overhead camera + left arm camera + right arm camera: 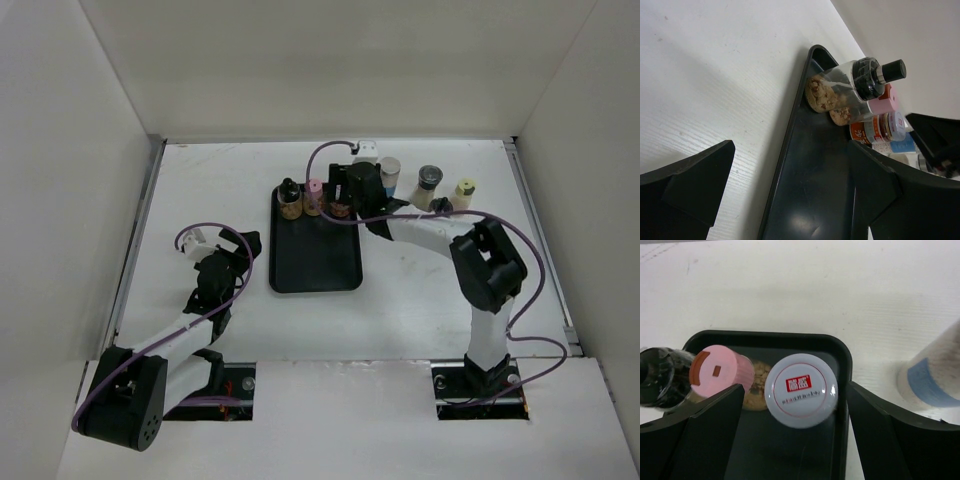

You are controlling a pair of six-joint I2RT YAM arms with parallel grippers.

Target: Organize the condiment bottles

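Three condiment bottles stand in a row at the far end of the black tray [315,262]: a black-capped bottle [289,197], a pink-capped one [314,196] and a lilac-capped jar [801,390]. My right gripper [796,390] is open just above the lilac cap, one finger on each side and not touching it; in the top view it [341,200] covers that jar. My left gripper [243,247] is open and empty at the tray's left edge. The left wrist view shows the same row: black cap [865,77], pink cap [883,101], lilac-capped jar [880,128].
Several more bottles stand on the table right of the tray: a white-blue one [932,375], a grey-capped one [430,186] and a pale-yellow-capped one [463,192]. White walls enclose the table on three sides.
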